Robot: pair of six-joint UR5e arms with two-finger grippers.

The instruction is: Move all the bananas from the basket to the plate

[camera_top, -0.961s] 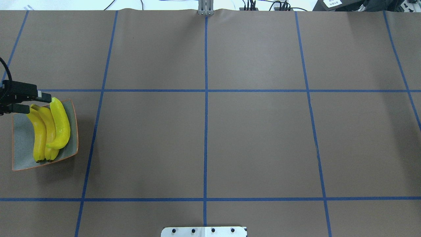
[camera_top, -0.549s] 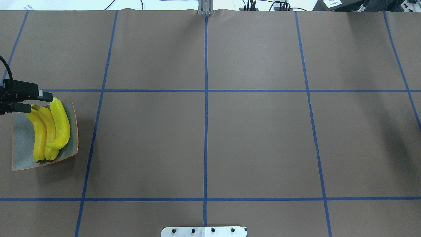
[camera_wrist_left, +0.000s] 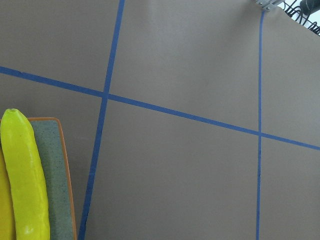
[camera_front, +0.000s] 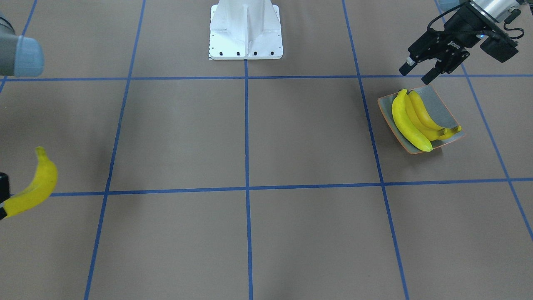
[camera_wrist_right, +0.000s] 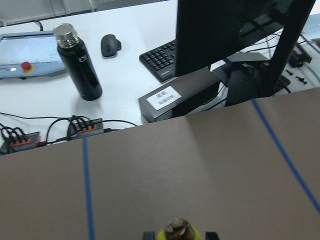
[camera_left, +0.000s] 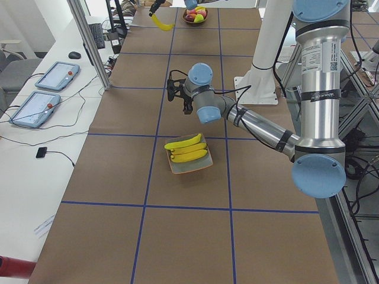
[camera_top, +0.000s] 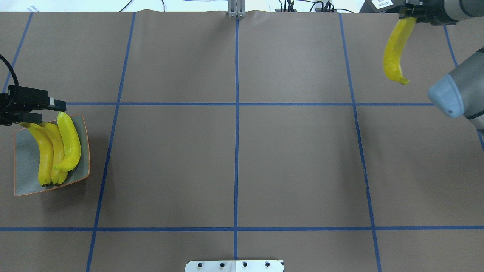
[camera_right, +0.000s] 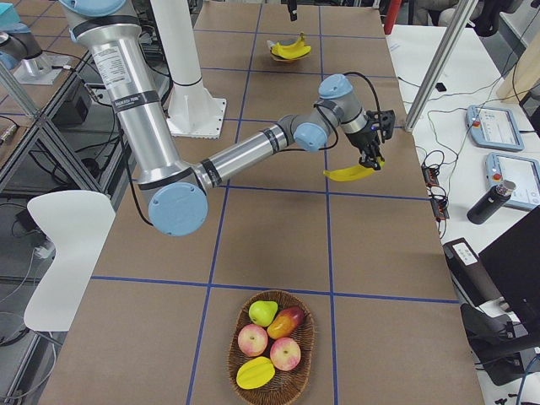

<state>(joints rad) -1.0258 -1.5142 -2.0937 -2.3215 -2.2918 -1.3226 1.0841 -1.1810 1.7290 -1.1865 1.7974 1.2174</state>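
Observation:
Three yellow bananas (camera_top: 56, 151) lie side by side on the grey-green plate (camera_top: 24, 170) with an orange rim, at the table's left end. My left gripper (camera_top: 53, 112) hovers open over the plate's far edge with nothing between its fingers; the front view shows the left gripper (camera_front: 413, 76) just behind the plate (camera_front: 443, 109). My right gripper (camera_top: 406, 16) is shut on the stem end of a fourth banana (camera_top: 394, 53), which hangs above the table's far right. The right wrist view shows that banana's dark tip (camera_wrist_right: 177, 229) between the fingers. The basket (camera_right: 236, 371) sits at the right end.
The basket holds apples, a pear and other fruit (camera_right: 270, 337). The white robot base (camera_front: 245, 29) stands mid-table on my side. Past the far edge are a black bottle (camera_wrist_right: 80, 62), a keyboard (camera_wrist_right: 160, 57), a monitor and cables. My right arm's elbow (camera_top: 453, 94) hangs over the right side.
My right arm has come into the overhead view at the top right, carrying a banana. The left gripper has shifted slightly right above the plate and is still open.

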